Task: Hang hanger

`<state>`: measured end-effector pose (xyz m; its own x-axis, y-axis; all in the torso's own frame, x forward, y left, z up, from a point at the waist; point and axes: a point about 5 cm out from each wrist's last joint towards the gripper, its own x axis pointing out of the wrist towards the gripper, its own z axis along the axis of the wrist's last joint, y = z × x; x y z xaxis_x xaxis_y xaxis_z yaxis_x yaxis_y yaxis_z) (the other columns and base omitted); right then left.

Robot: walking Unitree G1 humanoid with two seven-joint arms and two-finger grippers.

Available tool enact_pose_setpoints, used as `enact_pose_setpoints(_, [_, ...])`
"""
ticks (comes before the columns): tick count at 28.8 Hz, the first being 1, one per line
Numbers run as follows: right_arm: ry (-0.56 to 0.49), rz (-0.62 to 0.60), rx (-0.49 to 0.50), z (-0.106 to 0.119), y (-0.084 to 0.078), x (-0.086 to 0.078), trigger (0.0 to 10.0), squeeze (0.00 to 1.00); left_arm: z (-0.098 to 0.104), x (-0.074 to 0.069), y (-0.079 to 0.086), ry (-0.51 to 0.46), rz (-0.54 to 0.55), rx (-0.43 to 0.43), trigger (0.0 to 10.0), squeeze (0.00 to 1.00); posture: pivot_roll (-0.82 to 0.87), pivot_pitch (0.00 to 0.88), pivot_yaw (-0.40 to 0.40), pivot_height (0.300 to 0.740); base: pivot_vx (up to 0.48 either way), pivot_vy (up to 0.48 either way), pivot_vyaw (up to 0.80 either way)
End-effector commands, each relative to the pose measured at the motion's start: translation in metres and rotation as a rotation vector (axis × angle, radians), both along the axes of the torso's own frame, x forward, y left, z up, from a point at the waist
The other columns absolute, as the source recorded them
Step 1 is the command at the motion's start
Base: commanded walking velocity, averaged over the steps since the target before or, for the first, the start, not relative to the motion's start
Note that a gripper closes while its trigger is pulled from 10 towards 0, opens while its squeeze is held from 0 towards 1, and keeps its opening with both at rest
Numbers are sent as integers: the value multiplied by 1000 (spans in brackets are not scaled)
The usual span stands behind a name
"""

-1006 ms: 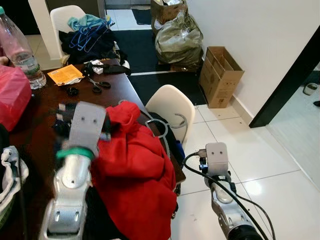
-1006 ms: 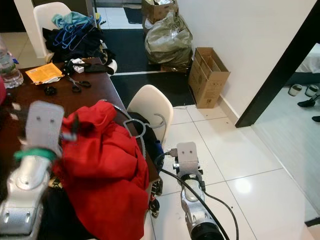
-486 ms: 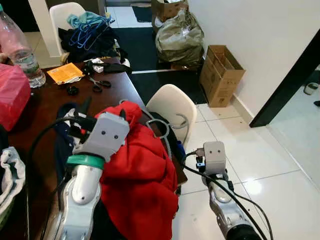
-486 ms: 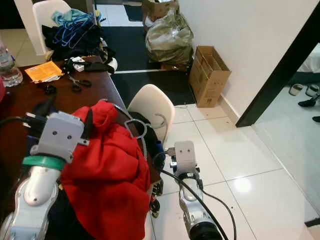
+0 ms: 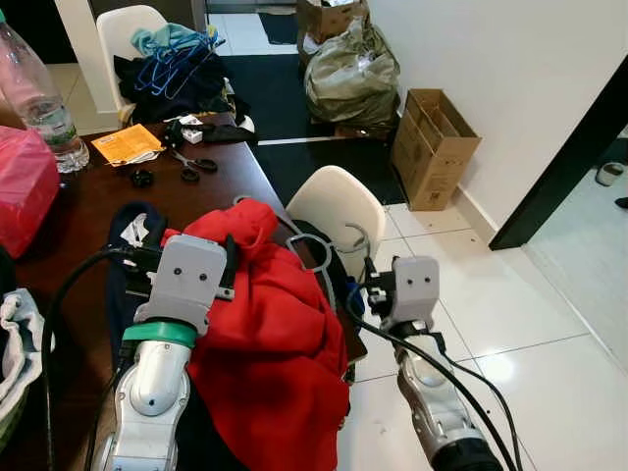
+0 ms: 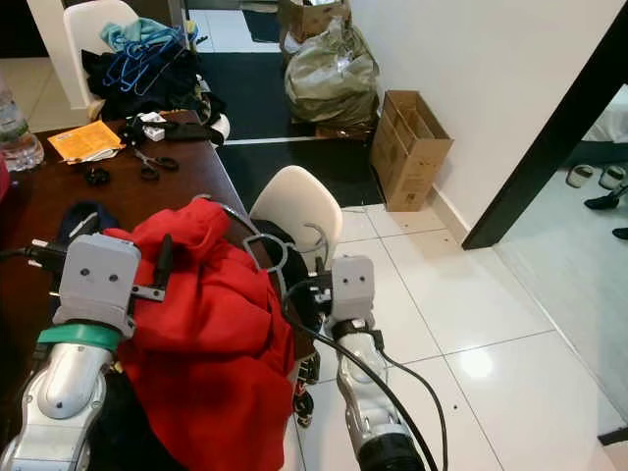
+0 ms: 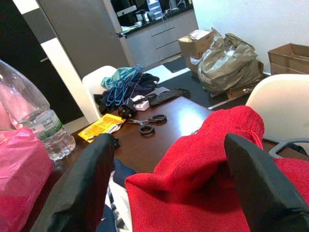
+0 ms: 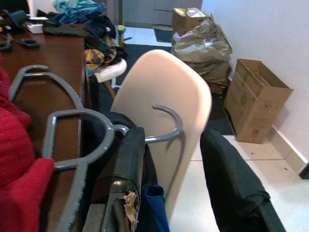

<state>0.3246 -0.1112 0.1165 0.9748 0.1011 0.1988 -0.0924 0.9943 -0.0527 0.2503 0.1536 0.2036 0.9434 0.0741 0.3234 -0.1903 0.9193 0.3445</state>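
1. Hanger (image 8: 96,137), grey, lies at table's (image 5: 88,211) right edge under the red garment (image 5: 270,343), hook toward white chair (image 5: 339,211).
2. Right gripper (image 8: 171,181) spread wide, near hook.
3. Left gripper (image 7: 166,186) open, straddling garment.

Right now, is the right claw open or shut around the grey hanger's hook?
Open. In the right wrist view the right claw has both black fingers spread apart, with the grey hanger hook curving ahead between them, ungripped.
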Motion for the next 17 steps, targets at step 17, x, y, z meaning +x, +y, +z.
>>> enact_pose_setpoints(17, [22, 17, 16, -2, 0, -3, 10000, 0, -2, 0, 0, 3, -2, -9, 10000, 0, 62, 85, 13, 740, -346, 0, 0])
